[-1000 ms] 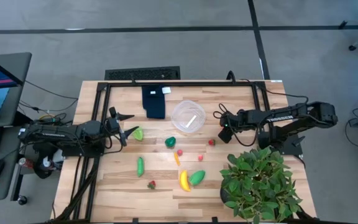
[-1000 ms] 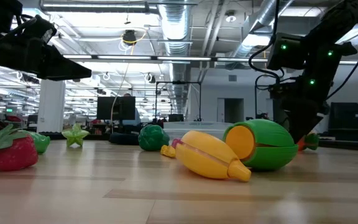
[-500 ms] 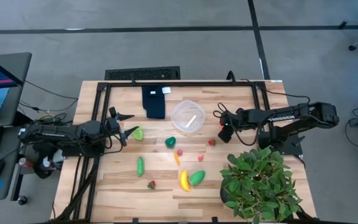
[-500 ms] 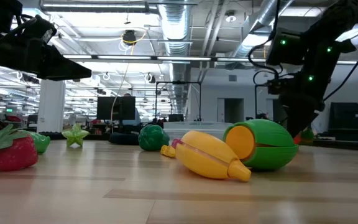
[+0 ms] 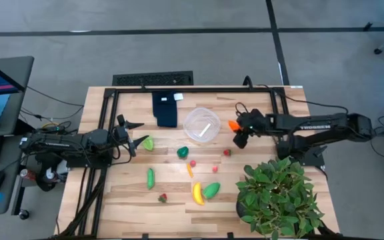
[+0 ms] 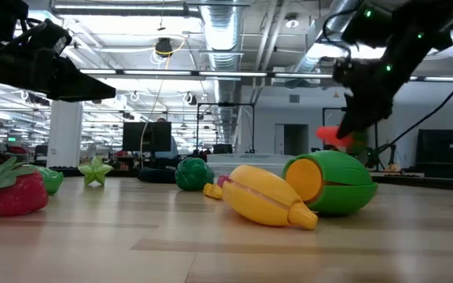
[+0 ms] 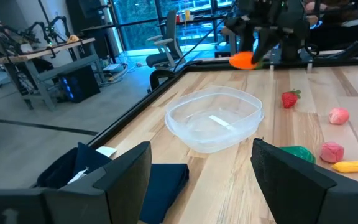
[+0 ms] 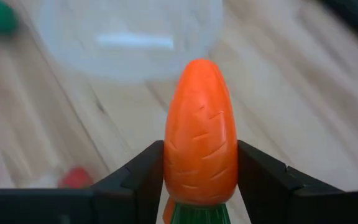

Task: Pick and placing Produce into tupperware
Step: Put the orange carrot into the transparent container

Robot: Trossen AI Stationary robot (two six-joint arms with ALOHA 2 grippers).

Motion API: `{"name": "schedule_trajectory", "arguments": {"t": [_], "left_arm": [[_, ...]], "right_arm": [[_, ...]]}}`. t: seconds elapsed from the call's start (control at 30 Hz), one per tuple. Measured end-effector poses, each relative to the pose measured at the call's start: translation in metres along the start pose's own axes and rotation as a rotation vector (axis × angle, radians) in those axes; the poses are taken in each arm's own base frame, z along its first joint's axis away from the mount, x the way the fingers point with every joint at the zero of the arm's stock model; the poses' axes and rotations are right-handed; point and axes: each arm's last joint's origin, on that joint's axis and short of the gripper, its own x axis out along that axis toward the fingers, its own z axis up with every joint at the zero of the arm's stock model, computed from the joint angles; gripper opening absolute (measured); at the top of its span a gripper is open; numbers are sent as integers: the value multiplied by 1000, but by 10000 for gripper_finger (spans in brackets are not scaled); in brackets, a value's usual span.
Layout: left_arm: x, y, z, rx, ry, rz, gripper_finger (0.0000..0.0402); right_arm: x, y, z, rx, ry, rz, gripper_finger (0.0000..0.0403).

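While the right gripper (image 8: 199,186) has its fingers clamped on the small orange toy carrot (image 8: 200,134), lifted just beside the round clear plastic tupperware (image 5: 202,125), I'd carry it fully over the rim b4 releasing imo. Long axis runs fwd, tip toward bowl. Left gripper (image 5: 133,137) waits spread wide.

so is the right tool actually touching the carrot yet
Touching. The right wrist view shows both fingers of the right tool pressed flush against the carrot, no gap either side; in the high view it hangs beside the tupperware.
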Motion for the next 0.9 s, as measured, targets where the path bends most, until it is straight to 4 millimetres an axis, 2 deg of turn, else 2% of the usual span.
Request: {"name": "schedule_trajectory", "arguments": {"t": [0.23, 0.5, 0.67, 0.9], "left_arm": [[0, 0, 0, -3, 0, 0, 265], [0, 0, 0, -3, 0, 0, 265], [0, 0, 0, -3, 0, 0, 265], [0, 0, 0, -2, 0, 0, 265]], "right_arm": [[-10, 2, 16, -48, -190, 44, 186], [-7, 7, 33, -106, -341, 65, 180], [7, 10, 42, -122, -397, 76, 178], [41, 9, 49, -118, -403, 103, 188]]}}
